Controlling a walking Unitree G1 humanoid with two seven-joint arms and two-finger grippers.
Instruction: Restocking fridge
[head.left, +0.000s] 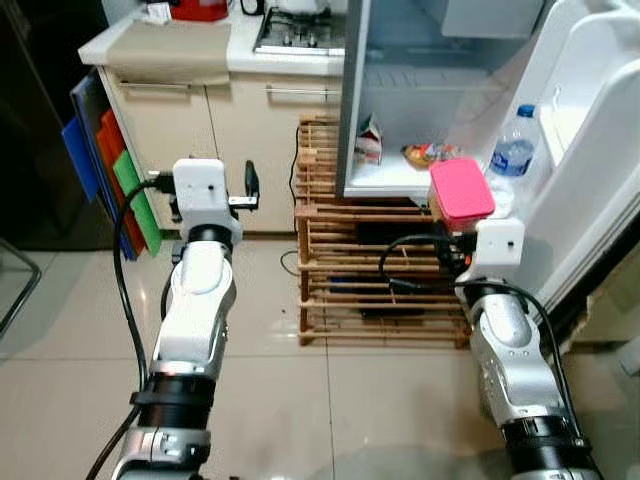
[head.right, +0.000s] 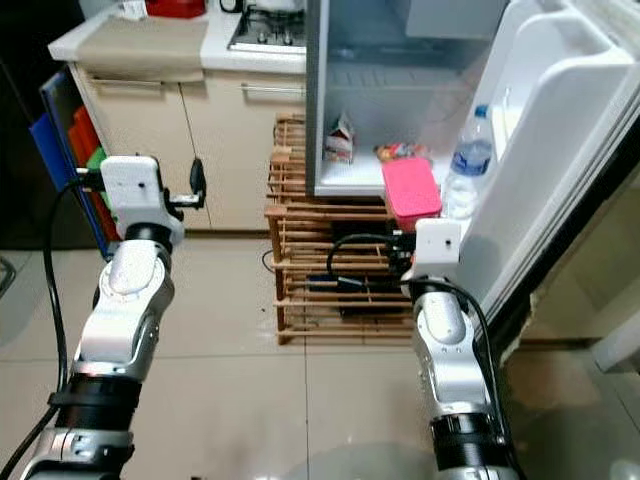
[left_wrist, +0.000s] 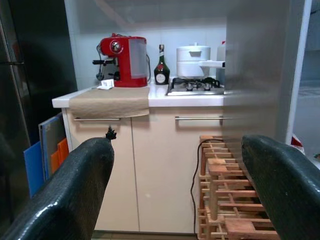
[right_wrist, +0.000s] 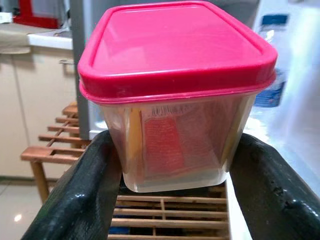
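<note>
My right gripper (head.left: 452, 218) is shut on a clear plastic container with a pink lid (head.left: 461, 188), held up in front of the open fridge (head.left: 352, 100). In the right wrist view the two fingers (right_wrist: 92, 175) press the container (right_wrist: 175, 95) from both sides. On the fridge shelf (head.left: 385, 178) lie a small carton (head.left: 368, 140) and a snack packet (head.left: 430, 153). A water bottle (head.left: 512, 150) stands in the open fridge door (head.left: 590, 120), just right of the container. My left gripper (head.left: 251, 186) is raised at the left, open, with nothing between its fingers (left_wrist: 75, 190).
The fridge stands on a wooden slatted rack (head.left: 340, 270) with cables running through it. Left of it is a cream cabinet (head.left: 200, 110) with a hob (head.left: 300, 30) and a red coffee machine (left_wrist: 125, 60) on the counter. Coloured boards (head.left: 115, 180) lean beside the cabinet. Tiled floor lies below.
</note>
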